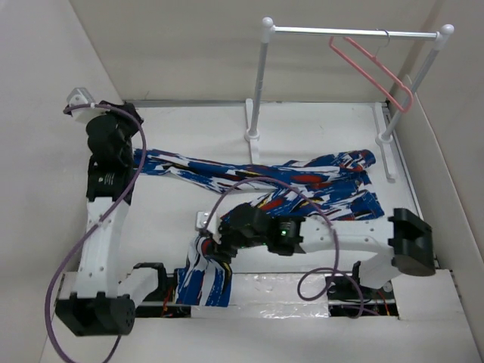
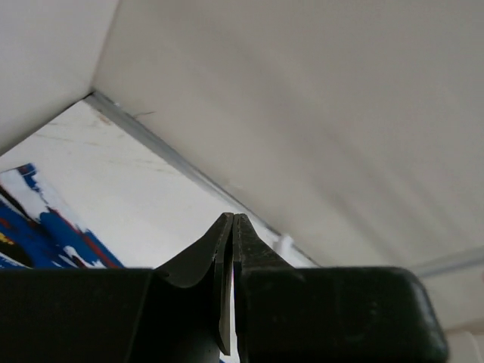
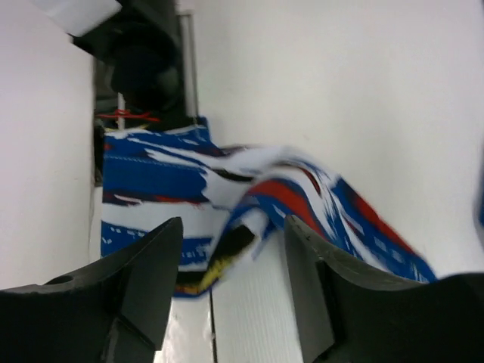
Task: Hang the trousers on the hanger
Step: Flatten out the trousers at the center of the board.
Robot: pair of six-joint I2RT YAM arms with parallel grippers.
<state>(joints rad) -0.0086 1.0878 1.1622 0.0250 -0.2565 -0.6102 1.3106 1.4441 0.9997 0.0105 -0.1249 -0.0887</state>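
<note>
The trousers (image 1: 302, 185) lie spread across the table from left to right, with one end bunched at the near edge (image 1: 206, 272). The pink hanger (image 1: 376, 69) hangs by its hook from the silver rail at the back right. My right gripper (image 1: 215, 246) is open, low over the bunched end. In the right wrist view a raised fold of the trousers (image 3: 249, 189) lies just beyond the open right gripper (image 3: 233, 227). My left gripper (image 1: 130, 115) is shut and empty near the back left end of the trousers. In the left wrist view the left gripper (image 2: 231, 219) points at the back wall.
A white-posted rack with a silver rail (image 1: 348, 32) stands at the back right, its feet on the table (image 1: 252, 136). White walls close the left, back and right sides. The left arm's dark base (image 3: 147, 60) sits beside the bunched trousers.
</note>
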